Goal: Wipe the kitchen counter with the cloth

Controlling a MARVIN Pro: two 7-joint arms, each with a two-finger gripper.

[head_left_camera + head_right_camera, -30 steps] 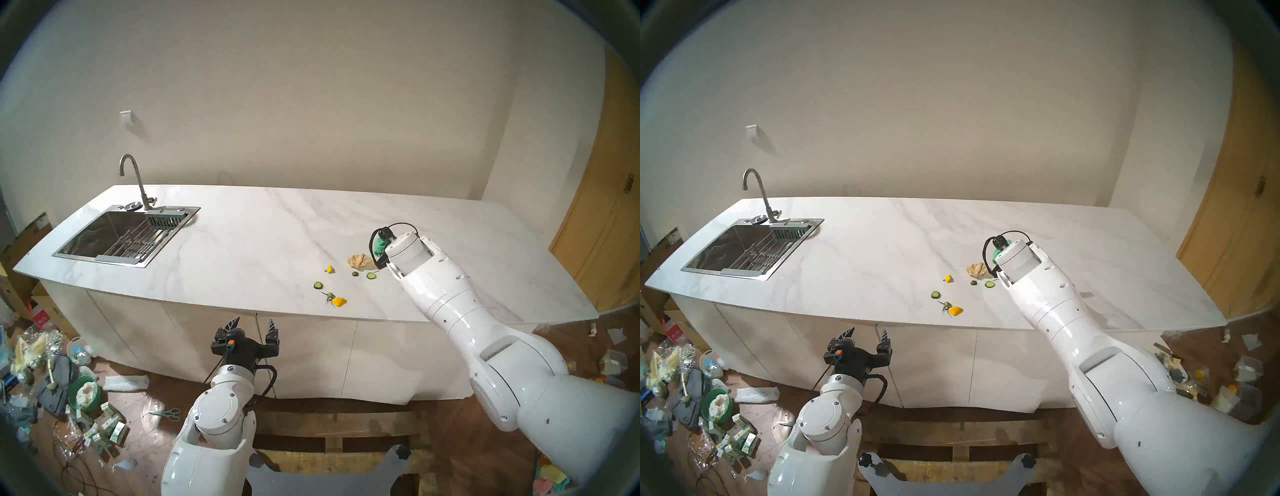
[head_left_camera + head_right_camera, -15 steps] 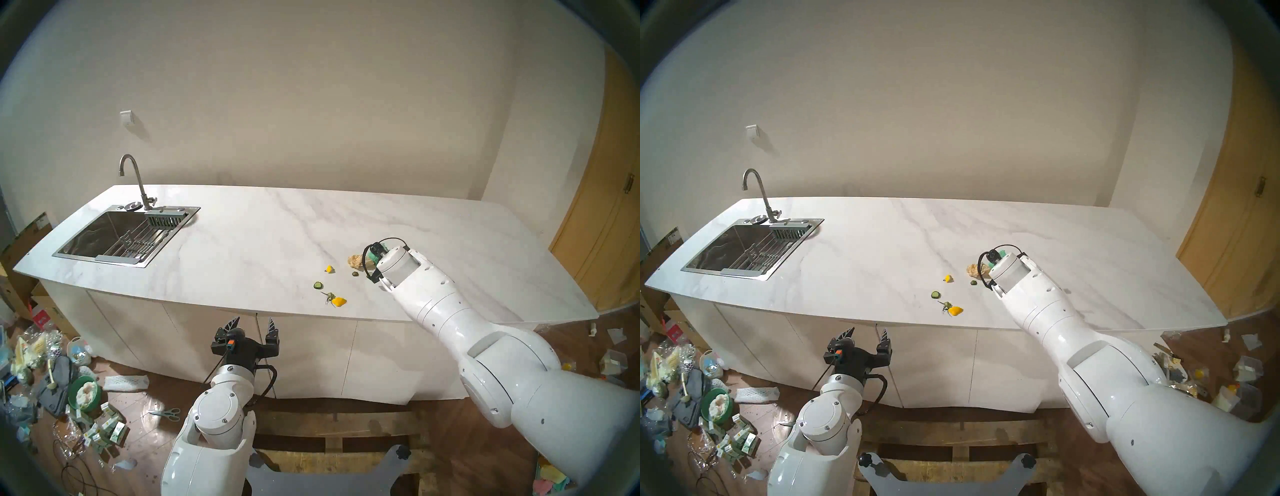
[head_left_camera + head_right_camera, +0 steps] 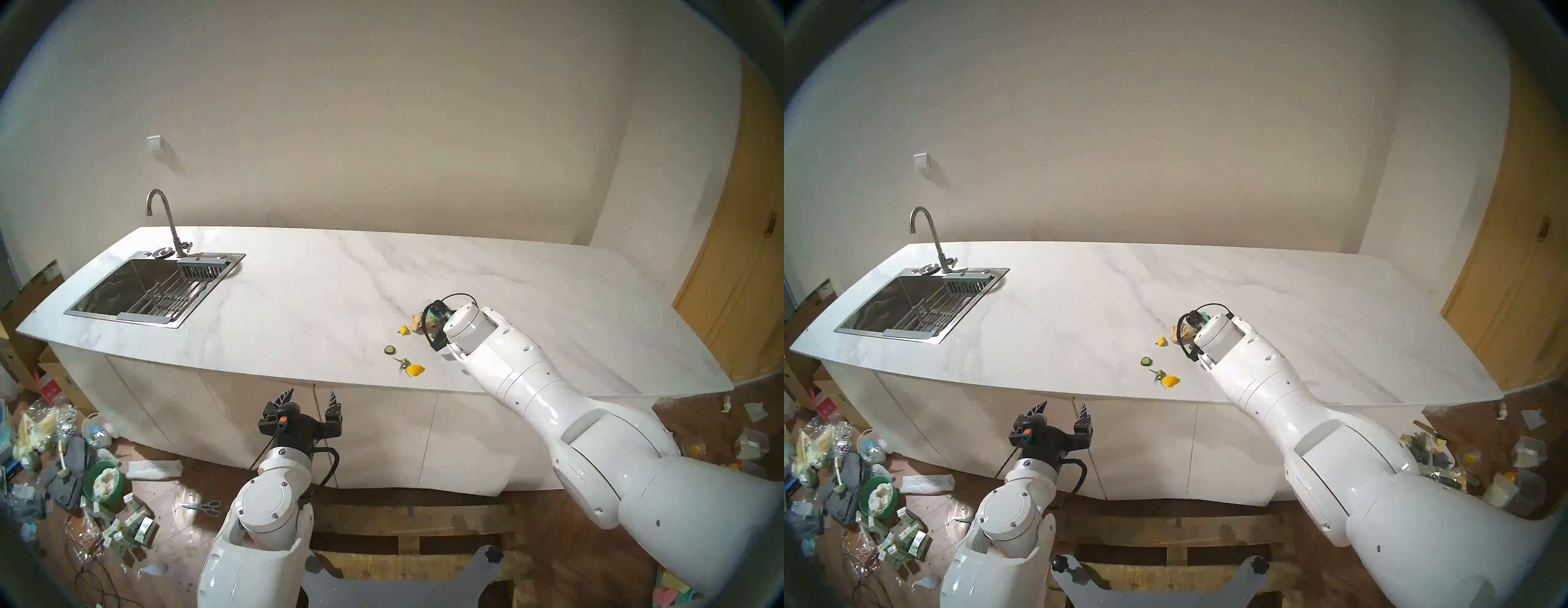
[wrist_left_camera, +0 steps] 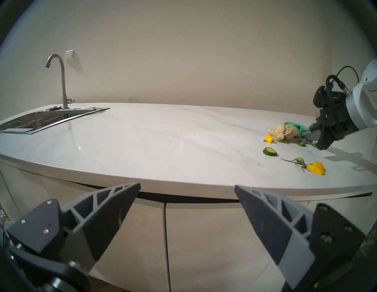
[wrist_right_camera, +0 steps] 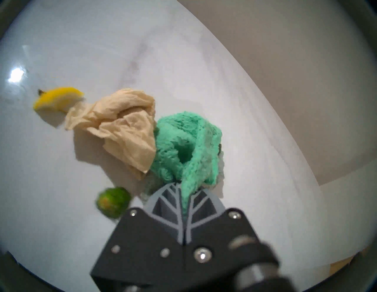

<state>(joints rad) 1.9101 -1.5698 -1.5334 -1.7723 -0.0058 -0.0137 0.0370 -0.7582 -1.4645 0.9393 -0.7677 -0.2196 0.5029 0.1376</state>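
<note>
The white marble-look kitchen counter (image 3: 318, 297) spans the head views. My right gripper (image 5: 183, 189) is shut on the teal-green fuzzy cloth (image 5: 183, 146) and holds it down on the counter's right half. The cloth presses against a tan paper wad (image 5: 118, 126) on its left. In the left wrist view the cloth (image 4: 293, 123) sits behind the wad (image 4: 282, 131), and the right gripper (image 4: 308, 132) is low on the slab. My left gripper (image 3: 309, 395) is open and empty, in front of the counter's front edge, facing the cabinet fronts.
A lemon wedge (image 5: 57, 98) touches the wad's left side. A small green piece (image 5: 113, 201) lies beside the right fingers. A cucumber slice (image 3: 389, 349) and a yellow piece with a stem (image 3: 414, 370) lie near the front edge. The sink (image 3: 140, 293) and faucet (image 3: 165, 220) are far left.
My right gripper has slid left along the counter with the cloth, pushing the paper wad left up to the lemon wedge. One green slice near the wrist is now hidden from the head views. The left arm is still.
</note>
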